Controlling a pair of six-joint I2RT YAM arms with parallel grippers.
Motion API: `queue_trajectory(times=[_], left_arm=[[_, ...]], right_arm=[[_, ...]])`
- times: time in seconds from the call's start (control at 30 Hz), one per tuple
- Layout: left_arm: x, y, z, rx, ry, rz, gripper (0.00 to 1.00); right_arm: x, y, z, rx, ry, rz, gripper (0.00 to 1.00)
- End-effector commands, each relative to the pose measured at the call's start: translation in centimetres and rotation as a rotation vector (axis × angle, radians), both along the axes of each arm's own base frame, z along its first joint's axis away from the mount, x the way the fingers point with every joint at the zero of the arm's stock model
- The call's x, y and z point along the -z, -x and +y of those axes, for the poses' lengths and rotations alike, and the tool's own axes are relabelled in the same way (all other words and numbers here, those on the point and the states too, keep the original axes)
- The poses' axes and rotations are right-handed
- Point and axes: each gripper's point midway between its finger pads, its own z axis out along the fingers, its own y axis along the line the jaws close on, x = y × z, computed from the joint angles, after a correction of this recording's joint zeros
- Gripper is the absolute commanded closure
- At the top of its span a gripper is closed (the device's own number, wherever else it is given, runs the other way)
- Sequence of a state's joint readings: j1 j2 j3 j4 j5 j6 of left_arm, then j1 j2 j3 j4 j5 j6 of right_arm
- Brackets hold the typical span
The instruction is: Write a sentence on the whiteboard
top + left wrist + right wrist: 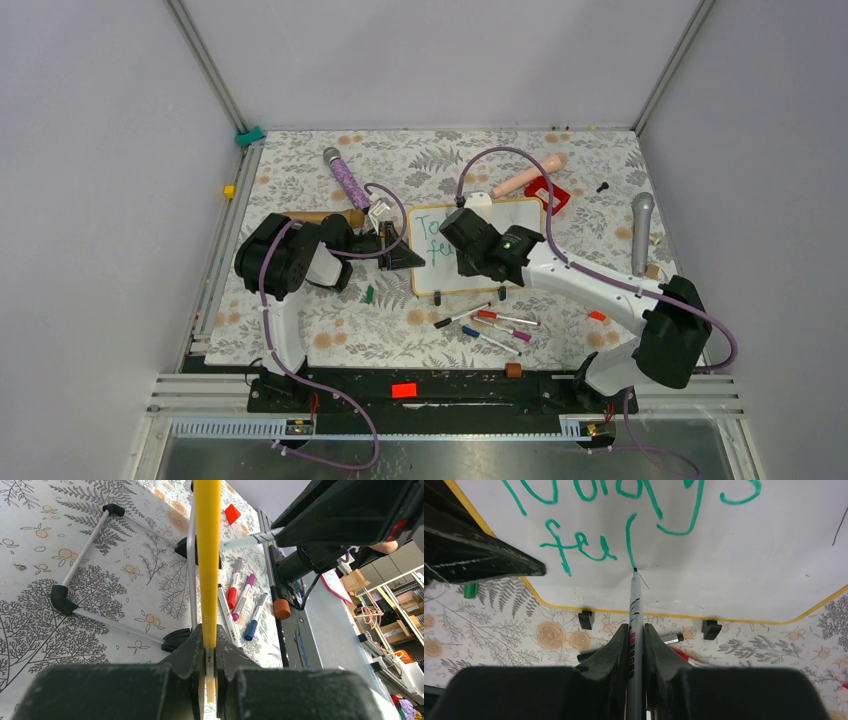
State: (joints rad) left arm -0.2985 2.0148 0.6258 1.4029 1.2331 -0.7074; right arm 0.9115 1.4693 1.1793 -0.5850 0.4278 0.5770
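The whiteboard (437, 277) lies mid-table; its white face fills the right wrist view (734, 565). The sentence (574, 547) in green reads "Todays" cut off at the top, then "fe" and a tall stroke below; part of it shows in the top view (435, 222). My right gripper (636, 627) (455, 228) is shut on a grey marker (636, 610). The marker's tip touches the board at the foot of that stroke. My left gripper (210, 640) (408, 258) is shut on the board's yellow-tan frame edge (207, 555) at its left side.
Loose markers (490, 325) (235, 587) lie in front of the board. A green cap (369, 293), a purple microphone (345, 178), a grey microphone (641, 230), a red object (548, 192) and a brown block (513, 370) lie around. The board's wire stand (62, 600) rests on the cloth.
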Motion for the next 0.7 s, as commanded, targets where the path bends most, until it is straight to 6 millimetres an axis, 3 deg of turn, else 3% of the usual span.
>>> queue_trajectory(times=[0.0, 0.37, 0.67], left_arm=[[-2.1, 0.6, -0.2, 0.061, 0.033, -0.145, 1.00], [-2.2, 0.6, -0.1, 0.061, 0.033, -0.145, 1.00], [-2.1, 0.6, -0.1, 0.061, 0.033, -0.144, 1.00]], right_arm=[[0.5, 0.3, -0.8, 0.033, -0.005, 0.017, 1.00], [-3.4, -0.9, -1.2, 0.058, -0.038, -0.092, 1.00], [-5.2, -2.2, -1.8, 0.084, -0.055, -0.134, 1.00]])
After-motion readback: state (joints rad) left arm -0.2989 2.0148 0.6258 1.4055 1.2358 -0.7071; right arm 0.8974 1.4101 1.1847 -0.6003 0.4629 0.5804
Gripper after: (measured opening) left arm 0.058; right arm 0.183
